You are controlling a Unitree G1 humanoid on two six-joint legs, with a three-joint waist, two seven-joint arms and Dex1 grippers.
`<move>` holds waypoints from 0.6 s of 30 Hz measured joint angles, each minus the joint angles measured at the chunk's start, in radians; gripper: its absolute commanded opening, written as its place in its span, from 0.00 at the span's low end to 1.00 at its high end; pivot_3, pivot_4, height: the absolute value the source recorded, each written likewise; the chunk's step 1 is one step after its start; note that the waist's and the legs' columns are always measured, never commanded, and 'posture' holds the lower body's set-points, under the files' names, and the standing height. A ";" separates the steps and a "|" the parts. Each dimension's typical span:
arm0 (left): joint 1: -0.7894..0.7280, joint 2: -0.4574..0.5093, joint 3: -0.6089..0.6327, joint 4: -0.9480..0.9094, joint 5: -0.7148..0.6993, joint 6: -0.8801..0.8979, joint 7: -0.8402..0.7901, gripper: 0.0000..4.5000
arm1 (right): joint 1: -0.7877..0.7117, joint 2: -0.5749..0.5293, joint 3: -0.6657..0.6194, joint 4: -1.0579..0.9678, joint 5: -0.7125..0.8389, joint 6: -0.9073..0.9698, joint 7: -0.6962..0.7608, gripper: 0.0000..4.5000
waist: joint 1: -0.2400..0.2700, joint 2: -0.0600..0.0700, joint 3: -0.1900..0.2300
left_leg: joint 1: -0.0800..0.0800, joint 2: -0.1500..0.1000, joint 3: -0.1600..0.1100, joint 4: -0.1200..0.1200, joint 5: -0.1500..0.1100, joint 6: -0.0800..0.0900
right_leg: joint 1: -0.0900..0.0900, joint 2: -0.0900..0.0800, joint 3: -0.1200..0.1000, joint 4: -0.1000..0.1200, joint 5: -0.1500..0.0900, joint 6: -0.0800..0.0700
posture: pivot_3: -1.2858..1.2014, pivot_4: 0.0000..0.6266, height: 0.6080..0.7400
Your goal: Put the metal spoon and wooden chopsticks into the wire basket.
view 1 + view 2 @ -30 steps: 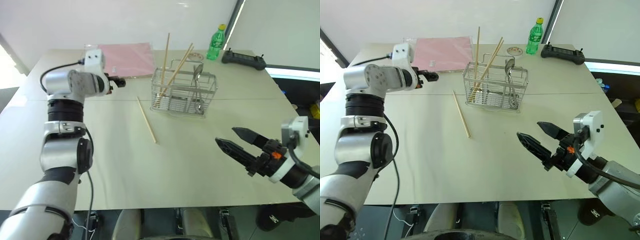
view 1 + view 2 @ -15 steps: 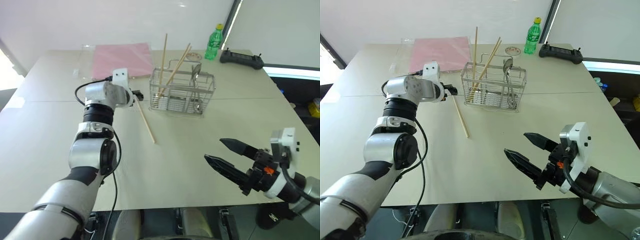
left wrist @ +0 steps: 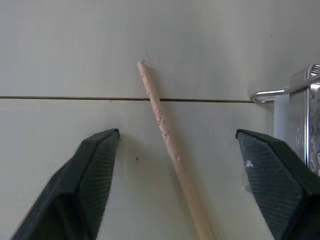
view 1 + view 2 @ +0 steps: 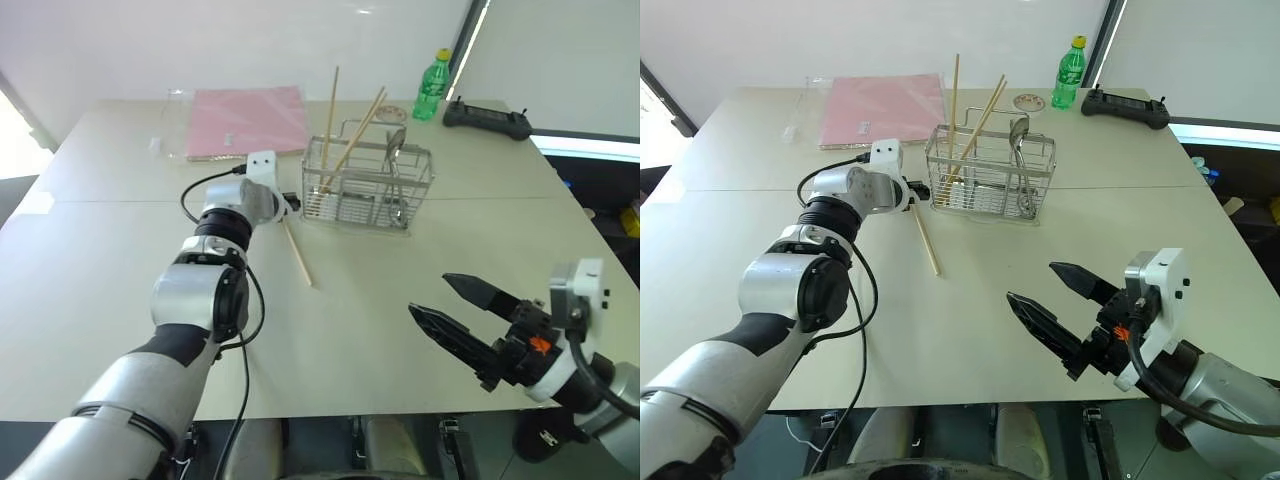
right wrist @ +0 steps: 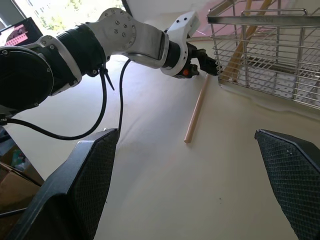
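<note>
The wire basket [image 4: 368, 185] stands at the middle back of the table. The metal spoon [image 4: 396, 148] and three wooden chopsticks [image 4: 330, 110] stand upright in it. One more chopstick [image 4: 296, 247] lies flat on the table just left of the basket. My left gripper [image 4: 290, 203] is low over the far end of this chopstick [image 3: 170, 145], next to the basket's corner [image 3: 300, 95]. Its fingers [image 3: 97, 155] are open, one on each side of the stick and not touching it. My right gripper [image 4: 428, 295] hovers open and empty near the front right edge.
A pink folder [image 4: 250, 120] lies at the back left. Behind the basket are a green bottle [image 4: 432, 85], a small round lid [image 4: 392, 112] and a black controller [image 4: 487, 118]. Bare tabletop lies between the loose chopstick and my right gripper.
My left arm swung right and down, from beside the pink folder to the far end of the lying chopstick. The right gripper moved a little left and toward the front edge.
</note>
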 measured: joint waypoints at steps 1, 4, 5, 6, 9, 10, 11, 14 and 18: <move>-0.003 0.000 0.001 0.010 0.000 -0.006 0.001 0.46 | 0.004 0.000 0.000 0.000 0.000 -0.003 -0.001 1.00 | 0.000 0.000 0.000 | 0.000 0.000 0.000 0.000 0.000 0.000 | 0.000 0.000 0.000 0.000 0.000 0.000 | 0.52 0.24 0.86; -0.008 0.001 0.009 0.034 0.000 -0.022 0.011 0.12 | 0.010 0.000 0.000 0.000 0.006 -0.010 -0.005 1.00 | 0.001 0.000 0.000 | 0.000 0.000 0.000 0.001 0.000 0.000 | 0.001 0.000 0.000 0.000 0.000 0.000 | 0.52 0.24 0.86; -0.008 0.002 0.010 0.037 0.000 -0.024 0.012 0.02 | 0.010 0.000 0.000 0.000 0.008 -0.013 -0.007 1.00 | 0.001 0.000 0.000 | 0.000 0.000 0.000 0.001 0.000 0.000 | 0.001 0.000 0.000 0.000 0.000 0.000 | 0.52 0.24 0.86; -0.011 0.002 0.016 0.041 -0.001 -0.026 0.012 0.02 | 0.010 -0.001 0.000 0.000 0.009 -0.017 -0.009 1.00 | 0.002 0.000 0.000 | 0.000 0.000 0.000 0.001 0.000 0.000 | 0.001 0.000 0.000 0.000 0.000 0.000 | 0.52 0.24 0.86; -0.013 0.002 0.020 0.044 -0.002 -0.026 0.015 0.02 | 0.011 -0.001 0.000 0.000 0.017 -0.024 -0.014 1.00 | 0.002 0.000 0.000 | 0.000 0.000 0.000 0.000 0.000 0.000 | 0.001 0.000 0.000 0.000 0.000 0.000 | 0.52 0.24 0.86; -0.013 0.002 0.020 0.044 -0.002 -0.026 0.016 0.02 | 0.012 -0.001 0.000 0.000 0.017 -0.027 -0.015 1.00 | 0.002 0.000 0.000 | 0.000 0.000 0.000 0.000 0.000 0.000 | 0.001 0.000 0.000 0.000 0.000 0.000 | 0.52 0.24 0.86; -0.013 0.002 0.021 0.044 -0.002 -0.026 0.018 0.02 | 0.014 -0.001 0.000 0.000 0.017 -0.028 -0.015 1.00 | 0.002 0.000 0.000 | 0.000 0.000 0.000 0.000 0.000 0.000 | 0.001 0.000 0.000 0.000 0.000 0.000 | 0.52 0.24 0.86; -0.012 0.010 0.030 0.044 -0.004 -0.018 0.018 0.02 | 0.013 -0.001 0.001 0.000 0.016 -0.028 -0.015 1.00 | -0.003 0.000 0.000 | 0.000 0.000 0.000 0.000 0.000 0.000 | 0.001 0.000 0.000 0.000 0.000 0.000 | 0.52 0.24 0.86; -0.012 0.031 0.045 0.044 -0.011 -0.015 0.030 0.02 | 0.007 -0.005 0.003 0.003 0.016 -0.028 -0.006 1.00 | -0.007 0.000 0.000 | 0.000 0.000 0.000 0.000 0.000 0.000 | 0.000 0.000 0.000 0.000 0.000 0.000 | 0.52 0.24 0.86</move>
